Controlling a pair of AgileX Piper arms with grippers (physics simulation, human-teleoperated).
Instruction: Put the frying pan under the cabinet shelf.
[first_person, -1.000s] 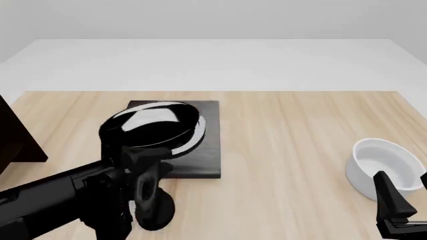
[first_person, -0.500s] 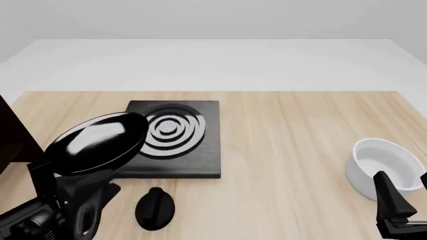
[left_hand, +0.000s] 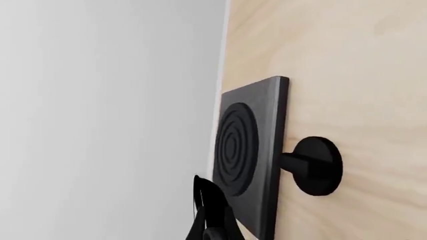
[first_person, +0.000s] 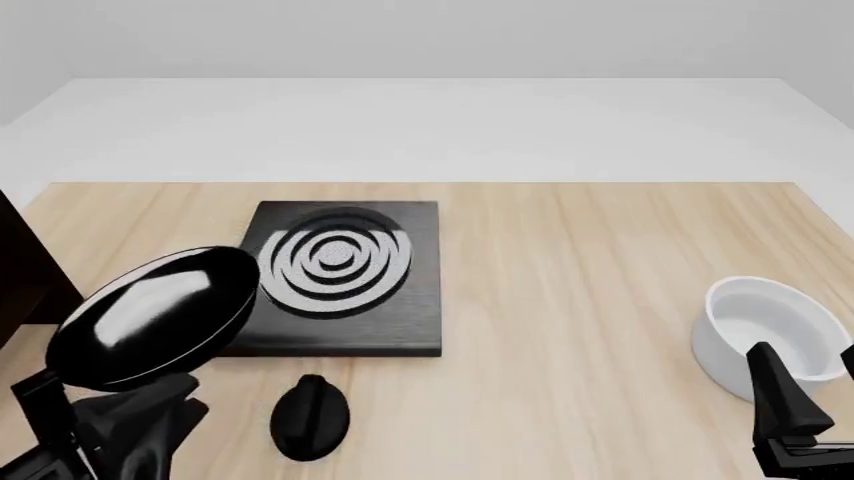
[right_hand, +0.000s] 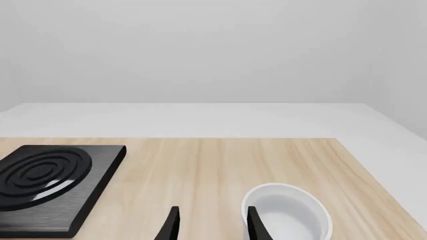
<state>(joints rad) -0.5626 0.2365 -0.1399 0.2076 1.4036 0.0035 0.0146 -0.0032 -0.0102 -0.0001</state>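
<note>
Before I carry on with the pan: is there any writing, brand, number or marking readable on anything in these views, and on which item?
None: no text, brand, number or sign shows in any view.
frying pan: plain glossy surface, no lettering.
stove plate: only grey concentric rings, no writing.
black knob: unmarked.
white bowl: plain.
cabinet shelf: bare dark wood.

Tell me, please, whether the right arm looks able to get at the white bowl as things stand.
Probably yes: the right pincer sits open just short of the white bowl, and nothing lies between them on the table.
</note>
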